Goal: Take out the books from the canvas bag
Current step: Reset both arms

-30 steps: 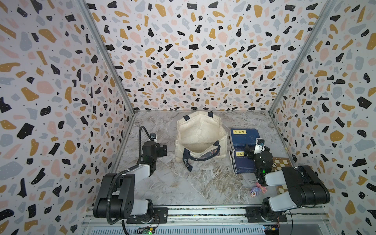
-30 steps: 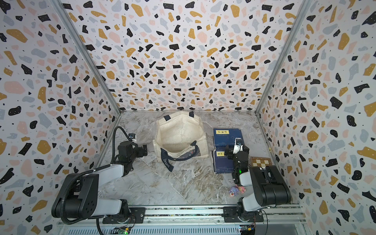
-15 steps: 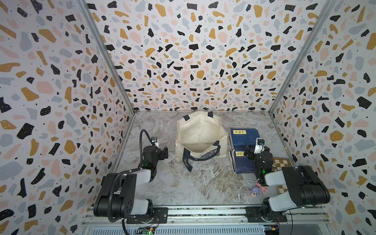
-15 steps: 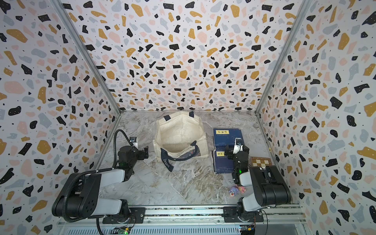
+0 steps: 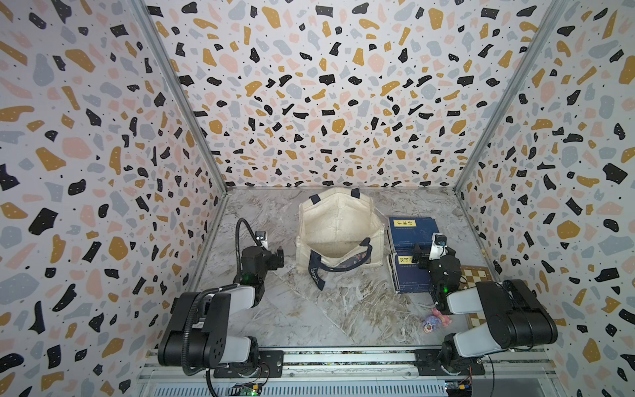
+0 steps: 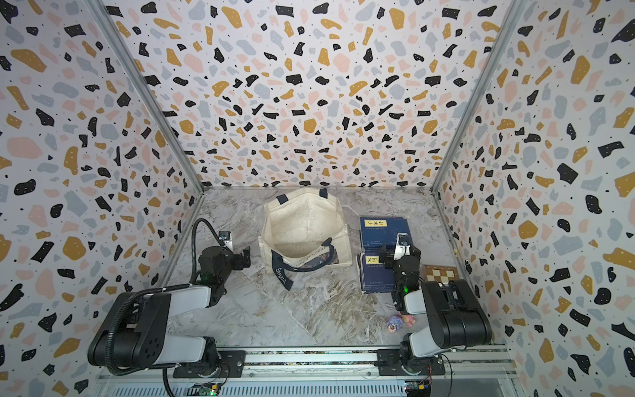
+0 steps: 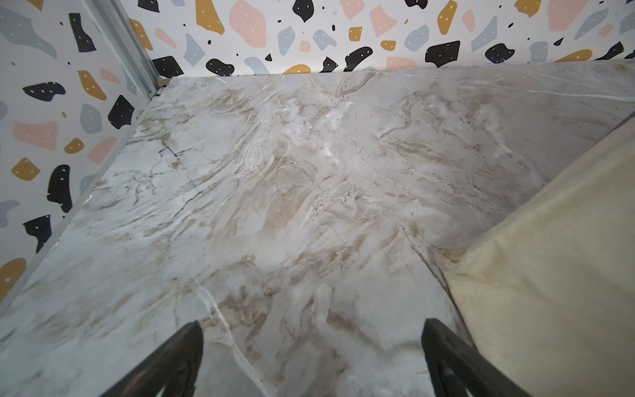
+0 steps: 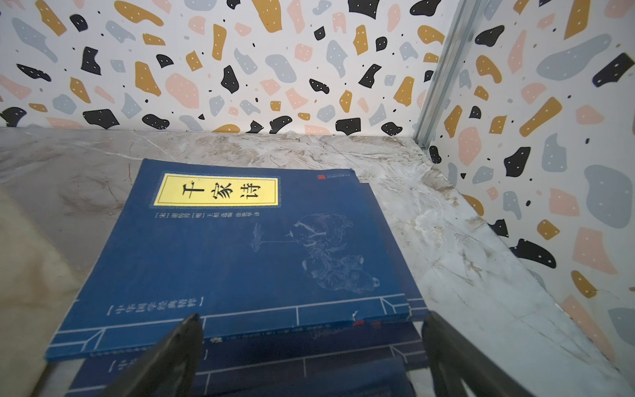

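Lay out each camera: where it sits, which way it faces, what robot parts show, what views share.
Top views: high at the front, looking down toward the back wall; both arms, canvas bag, books.
Left wrist: on the left arm, facing across the table to the back-left corner; open left pincer tips.
Right wrist: on the right arm, low over the books, facing the back-right corner; open right pincer tips.
Shared: canvas bag in top and left wrist views; books in top and right wrist views.
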### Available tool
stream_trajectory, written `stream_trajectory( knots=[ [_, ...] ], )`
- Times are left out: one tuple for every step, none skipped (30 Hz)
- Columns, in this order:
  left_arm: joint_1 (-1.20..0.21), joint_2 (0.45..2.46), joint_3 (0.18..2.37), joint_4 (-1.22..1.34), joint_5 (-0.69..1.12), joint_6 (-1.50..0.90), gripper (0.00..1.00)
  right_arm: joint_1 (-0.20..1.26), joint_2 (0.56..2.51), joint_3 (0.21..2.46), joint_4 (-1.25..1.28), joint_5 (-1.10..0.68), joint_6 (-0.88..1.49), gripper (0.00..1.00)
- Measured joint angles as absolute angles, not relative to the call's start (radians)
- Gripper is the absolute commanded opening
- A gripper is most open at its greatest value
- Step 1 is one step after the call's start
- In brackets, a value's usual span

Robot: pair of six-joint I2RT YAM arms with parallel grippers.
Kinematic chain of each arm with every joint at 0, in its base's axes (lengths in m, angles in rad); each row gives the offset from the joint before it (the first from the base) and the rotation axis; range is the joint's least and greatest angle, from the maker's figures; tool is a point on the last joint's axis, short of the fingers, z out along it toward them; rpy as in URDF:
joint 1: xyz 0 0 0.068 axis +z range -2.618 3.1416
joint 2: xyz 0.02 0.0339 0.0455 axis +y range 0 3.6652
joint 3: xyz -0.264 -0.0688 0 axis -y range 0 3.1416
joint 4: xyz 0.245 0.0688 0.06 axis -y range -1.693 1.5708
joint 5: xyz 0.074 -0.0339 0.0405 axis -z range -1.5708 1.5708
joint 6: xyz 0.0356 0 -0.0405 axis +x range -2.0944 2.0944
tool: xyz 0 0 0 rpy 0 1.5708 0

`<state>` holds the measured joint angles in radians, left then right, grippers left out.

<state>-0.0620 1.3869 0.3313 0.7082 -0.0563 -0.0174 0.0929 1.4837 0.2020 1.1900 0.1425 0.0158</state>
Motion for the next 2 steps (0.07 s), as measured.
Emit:
stream_trajectory(
  knots=[
    [-0.062,1.387,0.331,0.711,-0.056,-0.017,0.99,0.093,1.484,0.202,1.190,0.142,0.016,0.99],
    [-0.062,1.387,0.331,0.712,-0.054,-0.017,0.99,0.093,1.484,0.202,1.190,0.142,0.016,0.99]
  ],
)
